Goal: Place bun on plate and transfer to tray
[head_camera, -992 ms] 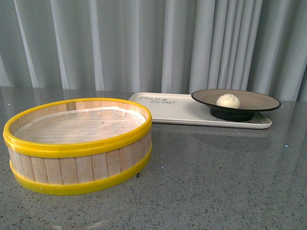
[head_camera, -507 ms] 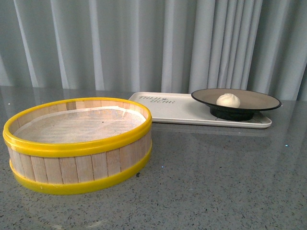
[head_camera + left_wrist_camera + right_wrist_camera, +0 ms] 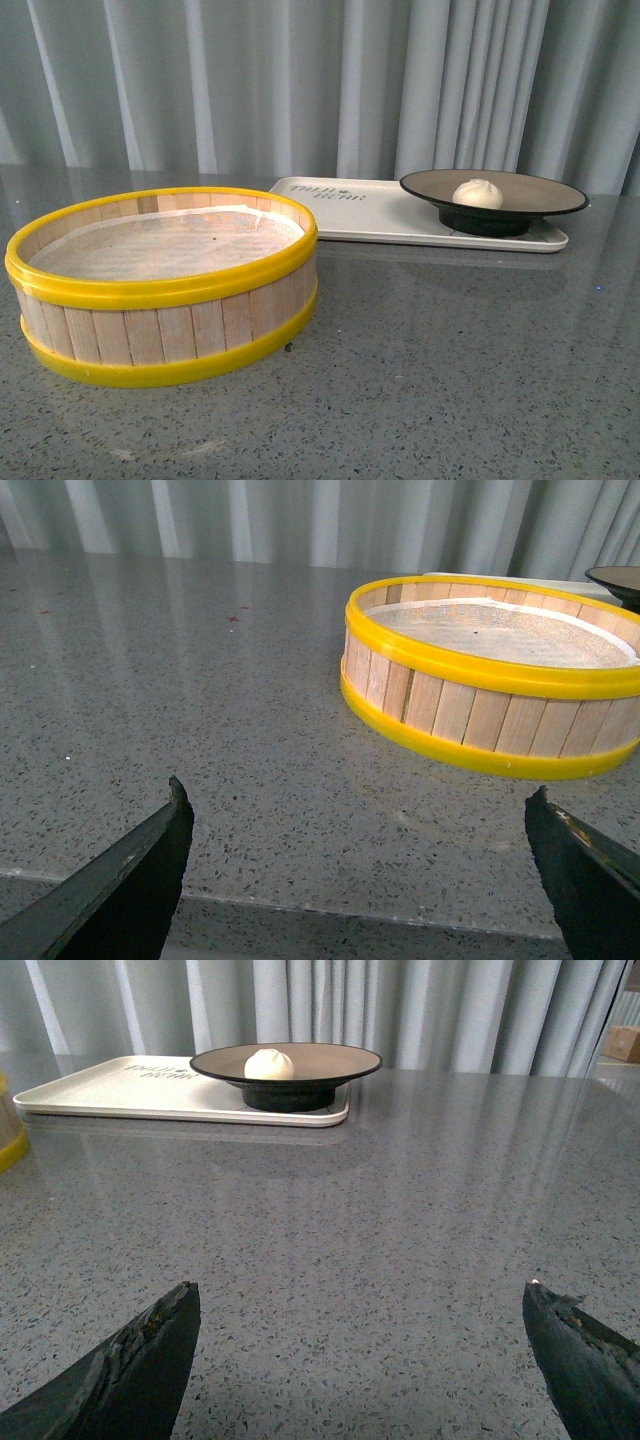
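Though partly bun-covered (image 3: 477,193), plate (image 3: 540,193) atop tray (image 3: 370,217).

- Bun (image 3: 478,193) sitting in the plate (image 3: 545,187), left of its centre.
- Plate standing on the right end of the tray (image 3: 380,217) (dark lettering near the tray's far left corner).
- Steamer basket (image 3: 165,284) near left, yellow-rimmed, pale liner inside, apart from the tray.
- Grey speckled table (image 3: 450,360) beneath; pleated curtain (image 3: 300,85) behind.
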